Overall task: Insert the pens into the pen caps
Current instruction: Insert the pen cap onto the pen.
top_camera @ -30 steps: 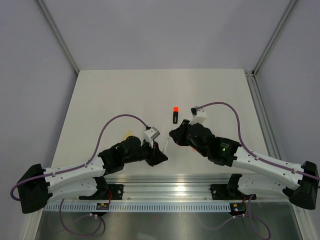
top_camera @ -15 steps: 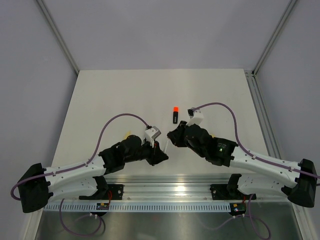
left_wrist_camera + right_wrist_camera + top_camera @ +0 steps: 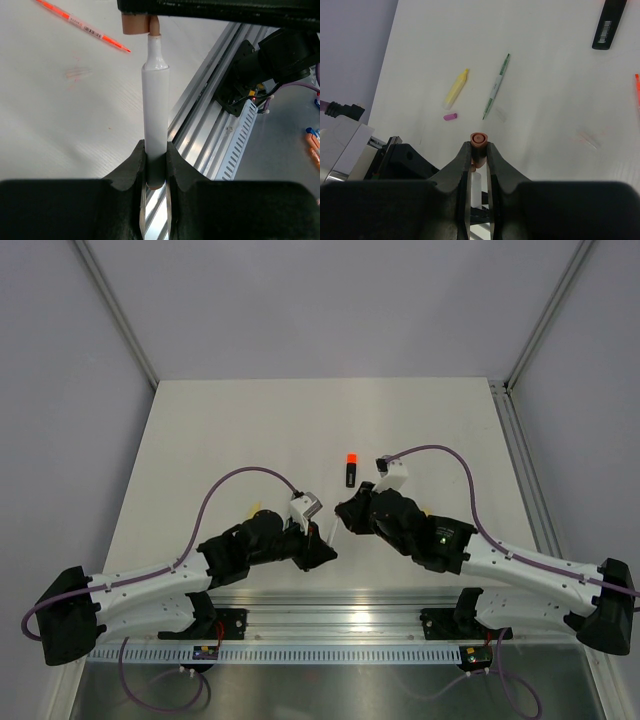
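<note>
Left hand (image 3: pixel 156 160) is gripping white pen (image 3: pixel 155 100) at its tail; likely light, stiff, slick. Right hand (image 3: pixel 479 155) is pinching brown cap (image 3: pixel 479 140) at twelve o'clock.

Slight shift: right gripper (image 3: pixel 341 511), maroon cap (image 3: pixel 479 139) nearer white pen (image 3: pixel 155 105).

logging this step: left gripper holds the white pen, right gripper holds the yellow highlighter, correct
Not quite. The right wrist view shows the right gripper shut on a small brownish cap; the yellow highlighter lies loose on the table. The left gripper does hold the white pen.
</note>
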